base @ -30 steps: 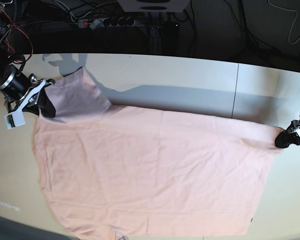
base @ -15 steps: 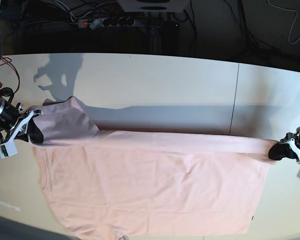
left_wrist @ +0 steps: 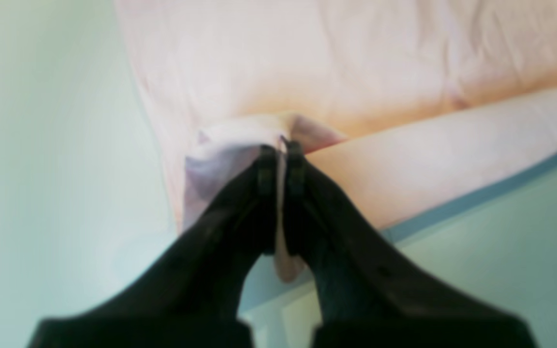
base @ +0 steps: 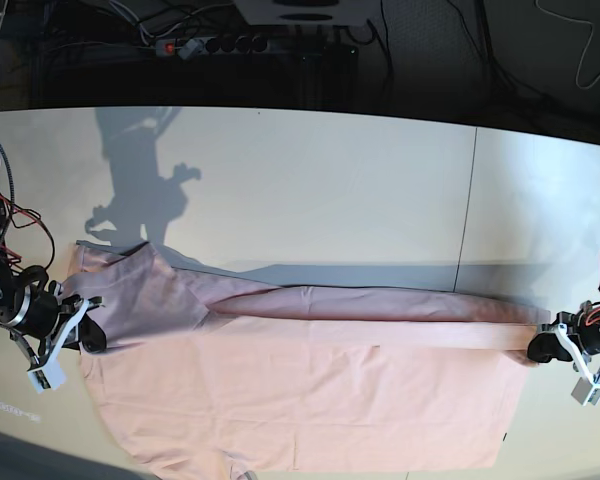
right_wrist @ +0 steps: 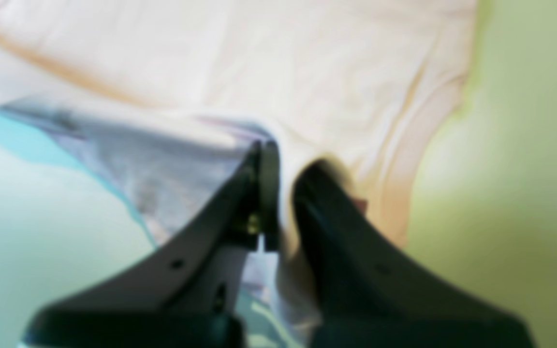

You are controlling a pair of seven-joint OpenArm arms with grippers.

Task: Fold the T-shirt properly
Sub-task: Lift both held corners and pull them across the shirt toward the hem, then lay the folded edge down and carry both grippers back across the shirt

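Observation:
The pale pink T-shirt [base: 300, 400] lies spread on the table, its far edge lifted and carried over toward the near side in a long fold [base: 380, 325]. At the base view's right, my left gripper [base: 537, 350] is shut on the shirt's far corner; the left wrist view shows the cloth [left_wrist: 240, 140] pinched between the black fingers [left_wrist: 264, 174], gripper [left_wrist: 280, 147]. On the left, my right gripper [base: 92, 338] is shut on the shirt by the sleeve [base: 130, 290]. In the right wrist view, fabric [right_wrist: 283, 193] runs between the gripper's [right_wrist: 283, 150] jaws.
The pale table [base: 330, 180] stretches bare behind the shirt, with a seam [base: 467, 200] running across it at the right. Dark floor, cables and a power strip [base: 215, 43] lie beyond the far edge. The shirt's near hem reaches the table's front edge.
Both grippers have moved toward the near side, dragging the shirt's far edge with them. The lifted strip has come over the shirt's body, and the sleeve has followed.

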